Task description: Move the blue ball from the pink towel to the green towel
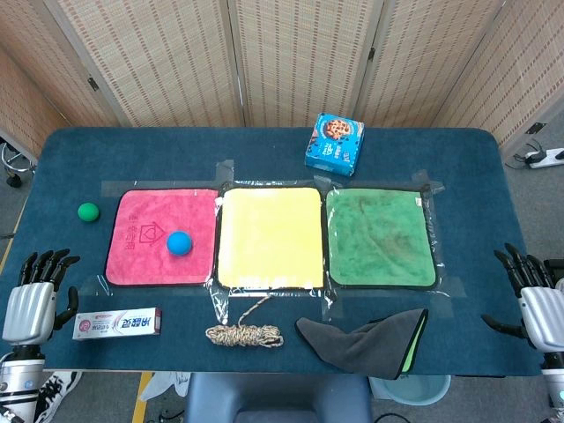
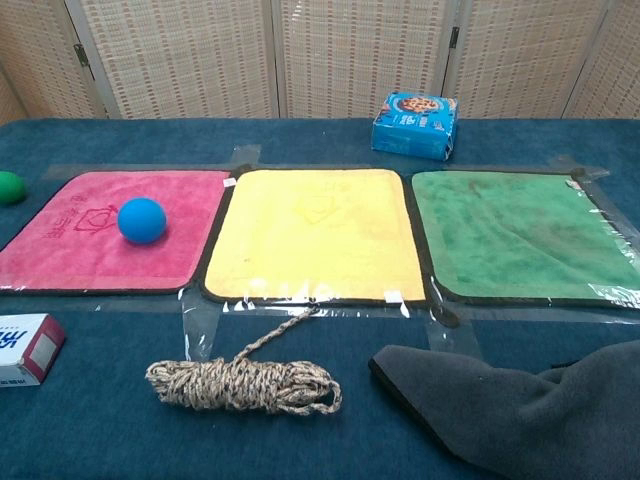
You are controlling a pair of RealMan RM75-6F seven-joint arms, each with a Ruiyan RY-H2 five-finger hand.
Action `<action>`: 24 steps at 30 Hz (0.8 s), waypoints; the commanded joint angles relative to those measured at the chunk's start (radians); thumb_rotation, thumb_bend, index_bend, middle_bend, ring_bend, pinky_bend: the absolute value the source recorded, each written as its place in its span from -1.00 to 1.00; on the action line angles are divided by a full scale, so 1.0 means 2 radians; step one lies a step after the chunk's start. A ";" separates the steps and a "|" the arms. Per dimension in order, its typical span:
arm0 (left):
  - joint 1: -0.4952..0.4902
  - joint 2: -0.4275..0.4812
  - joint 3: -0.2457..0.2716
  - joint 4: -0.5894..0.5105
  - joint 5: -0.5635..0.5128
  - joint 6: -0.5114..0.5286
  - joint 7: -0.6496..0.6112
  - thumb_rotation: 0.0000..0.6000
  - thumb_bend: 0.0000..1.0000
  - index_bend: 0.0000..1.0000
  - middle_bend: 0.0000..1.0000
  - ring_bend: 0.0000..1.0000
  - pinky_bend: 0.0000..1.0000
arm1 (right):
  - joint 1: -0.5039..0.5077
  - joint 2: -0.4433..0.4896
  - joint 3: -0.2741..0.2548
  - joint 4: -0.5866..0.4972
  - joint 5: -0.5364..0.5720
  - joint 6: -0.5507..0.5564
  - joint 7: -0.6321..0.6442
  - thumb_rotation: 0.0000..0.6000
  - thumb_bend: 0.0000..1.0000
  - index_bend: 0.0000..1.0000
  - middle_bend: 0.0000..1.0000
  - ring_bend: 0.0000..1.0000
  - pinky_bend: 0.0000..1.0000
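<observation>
A blue ball [image 1: 180,242] [image 2: 142,220] rests on the pink towel [image 1: 141,256] [image 2: 60,250], toward that towel's right side. The green towel [image 1: 380,237] [image 2: 520,235] lies flat at the right of the row with nothing on it. My left hand [image 1: 35,295] hangs at the table's near left edge, fingers apart and holding nothing, well left of the ball. My right hand [image 1: 533,295] sits at the near right edge, fingers spread and empty. Neither hand shows in the chest view.
A yellow towel [image 1: 269,236] lies between the pink and green ones. A green ball [image 1: 88,211] sits left of the pink towel. A toothpaste box [image 1: 118,324], a rope coil [image 1: 244,335] and a grey cloth [image 1: 370,339] line the front edge. A blue cookie box [image 1: 335,144] stands at the back.
</observation>
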 commanded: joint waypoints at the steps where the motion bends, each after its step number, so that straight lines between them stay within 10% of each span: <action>1: 0.001 0.000 0.002 0.001 0.001 0.001 -0.001 1.00 0.30 -0.53 -0.65 -0.78 -1.00 | -0.001 0.000 0.000 0.000 -0.003 0.002 0.000 1.00 -0.83 -0.88 -0.94 -0.85 -1.00; 24: -0.064 -0.004 -0.007 0.056 0.060 -0.057 -0.042 1.00 0.30 -0.48 -0.65 -0.72 -1.00 | -0.001 0.009 0.005 -0.008 -0.019 0.018 -0.008 1.00 -0.83 -0.88 -0.94 -0.85 -1.00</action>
